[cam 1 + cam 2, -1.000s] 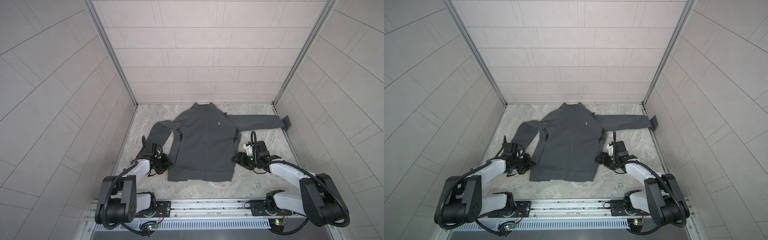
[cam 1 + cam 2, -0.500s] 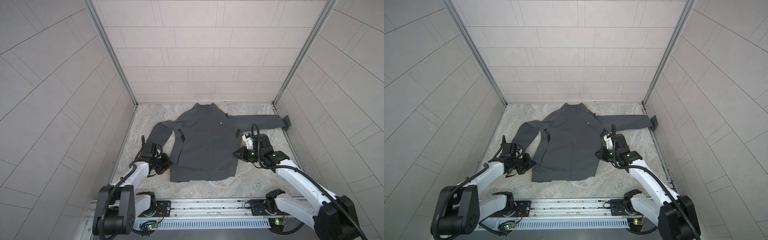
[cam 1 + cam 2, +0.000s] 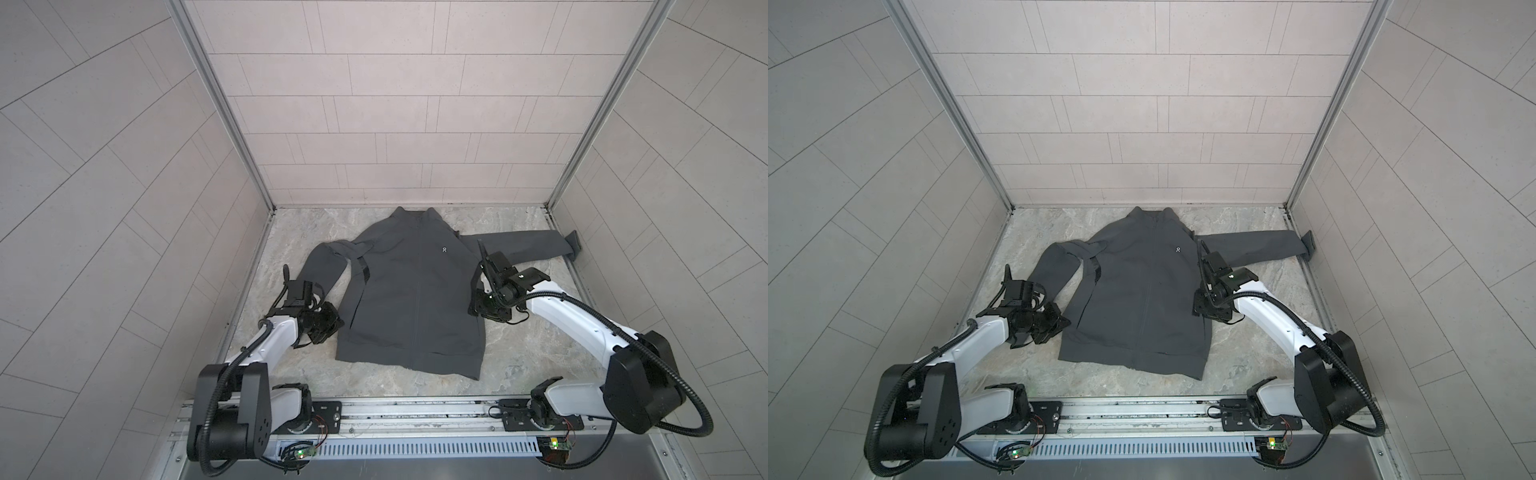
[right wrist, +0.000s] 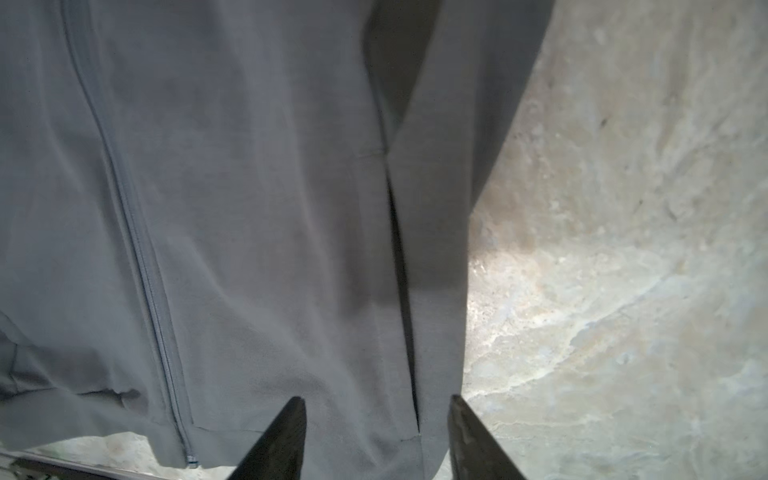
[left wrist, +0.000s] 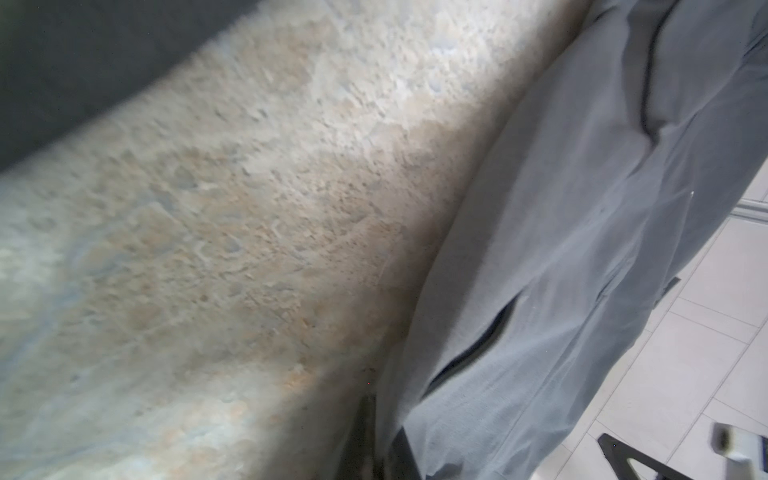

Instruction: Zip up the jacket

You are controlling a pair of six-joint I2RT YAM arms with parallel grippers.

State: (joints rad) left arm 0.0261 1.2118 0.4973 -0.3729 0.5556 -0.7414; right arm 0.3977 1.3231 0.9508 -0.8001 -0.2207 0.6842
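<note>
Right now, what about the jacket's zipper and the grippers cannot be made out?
- Zipper slider: too small in both top views; upper zipper cut off by the right wrist view's edge.
- Left gripper: opening unclear; blurred sliver at the left wrist view's edge, hidden by its wrist in top views.

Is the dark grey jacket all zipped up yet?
Nearly, it seems. Done: the dark grey fabric jacket lies flat and its front zipper looks closed down to the hem. In hand: the right gripper hangs open over its side, holding nothing. Left: the collar end is too small to check.
</note>
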